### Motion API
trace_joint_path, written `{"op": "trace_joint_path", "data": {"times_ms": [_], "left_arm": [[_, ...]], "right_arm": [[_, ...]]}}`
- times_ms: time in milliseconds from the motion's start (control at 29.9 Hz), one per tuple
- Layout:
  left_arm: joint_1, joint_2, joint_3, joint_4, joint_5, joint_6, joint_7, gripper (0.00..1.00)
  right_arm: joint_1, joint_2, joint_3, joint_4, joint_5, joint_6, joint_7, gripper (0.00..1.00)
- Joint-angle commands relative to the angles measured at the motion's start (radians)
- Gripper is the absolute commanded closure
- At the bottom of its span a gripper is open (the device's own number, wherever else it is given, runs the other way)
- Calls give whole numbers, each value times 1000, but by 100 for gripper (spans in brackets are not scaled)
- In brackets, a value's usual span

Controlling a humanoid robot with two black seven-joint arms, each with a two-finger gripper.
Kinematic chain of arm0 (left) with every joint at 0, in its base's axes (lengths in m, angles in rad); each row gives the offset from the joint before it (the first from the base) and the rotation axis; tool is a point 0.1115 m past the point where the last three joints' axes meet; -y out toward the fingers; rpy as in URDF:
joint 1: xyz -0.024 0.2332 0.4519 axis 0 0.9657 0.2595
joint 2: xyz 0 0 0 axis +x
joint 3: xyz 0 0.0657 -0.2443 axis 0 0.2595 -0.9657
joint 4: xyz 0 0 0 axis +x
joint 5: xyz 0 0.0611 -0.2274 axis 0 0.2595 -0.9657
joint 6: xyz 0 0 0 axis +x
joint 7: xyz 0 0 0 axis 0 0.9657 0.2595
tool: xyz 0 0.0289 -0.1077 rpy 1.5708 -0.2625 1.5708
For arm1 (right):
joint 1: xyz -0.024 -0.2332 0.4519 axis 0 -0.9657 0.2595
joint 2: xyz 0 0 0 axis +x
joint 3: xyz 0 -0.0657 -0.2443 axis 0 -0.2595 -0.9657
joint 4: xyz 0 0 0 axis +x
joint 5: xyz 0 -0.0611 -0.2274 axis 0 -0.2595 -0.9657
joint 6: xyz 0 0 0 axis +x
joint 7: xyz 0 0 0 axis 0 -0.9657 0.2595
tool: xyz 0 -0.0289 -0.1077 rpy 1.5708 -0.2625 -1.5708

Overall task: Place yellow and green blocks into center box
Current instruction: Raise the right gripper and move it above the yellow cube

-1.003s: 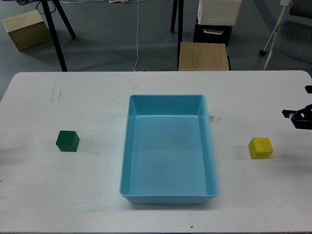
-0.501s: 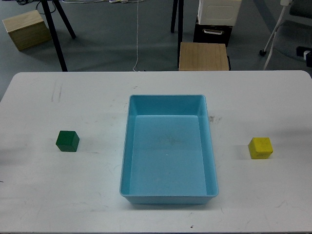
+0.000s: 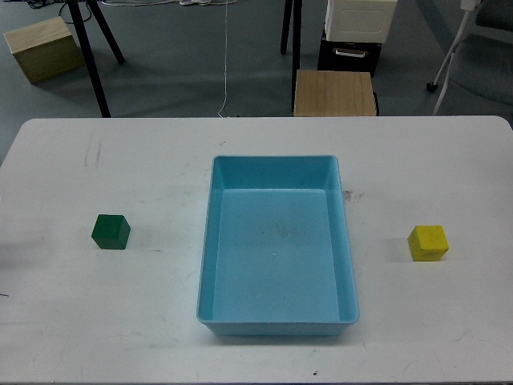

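A green block (image 3: 111, 232) sits on the white table (image 3: 120, 313), left of the box. A yellow block (image 3: 428, 242) sits on the table, right of the box. The light blue open box (image 3: 215, 241) stands in the middle of the table and holds nothing. Neither of my grippers shows in the head view; both arms are out of the frame.
Beyond the table's far edge stand a wooden stool (image 3: 334, 92), a white and black case (image 3: 357, 32), dark stand legs (image 3: 96, 56), a wooden box (image 3: 44, 48) and an office chair (image 3: 481, 56) on the grey floor.
My right gripper showed at the right edge one second ago, rose to the upper right edge half a second ago, and has now left the view. The blocks and box have not moved.
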Motion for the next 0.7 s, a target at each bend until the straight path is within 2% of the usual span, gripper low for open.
{"op": "trace_joint_path", "data": {"times_ms": [0, 100, 167, 234, 334, 401, 468, 568, 669], "left_arm": [[4, -1, 1, 0, 0, 0, 0, 0], [4, -3, 1, 0, 0, 0, 0, 0], [4, -3, 1, 0, 0, 0, 0, 0], [3, 0, 1, 0, 0, 0, 0, 0], [4, 9, 1, 0, 0, 0, 0, 0], [7, 11, 1, 0, 0, 0, 0, 0], [7, 9, 1, 1, 2, 0, 0, 0], [9, 6, 1, 3, 3, 0, 0, 0], [9, 0, 1, 6, 23, 0, -2, 0]], "right_arm": [[154, 64, -93, -194, 294, -96, -35, 3], [306, 167, -266, -366, 465, -171, -30, 3], [387, 283, -369, -474, 588, -217, -30, 3], [406, 360, -465, -514, 680, -215, -25, 2], [419, 410, -770, -386, 691, -144, -27, 2], [458, 420, -1041, -278, 670, -143, -21, 2], [499, 445, -1206, -235, 654, -144, -16, 2], [499, 463, -1331, -215, 639, -143, -15, 2], [501, 430, -1429, -149, 536, -143, -13, 1]]}}
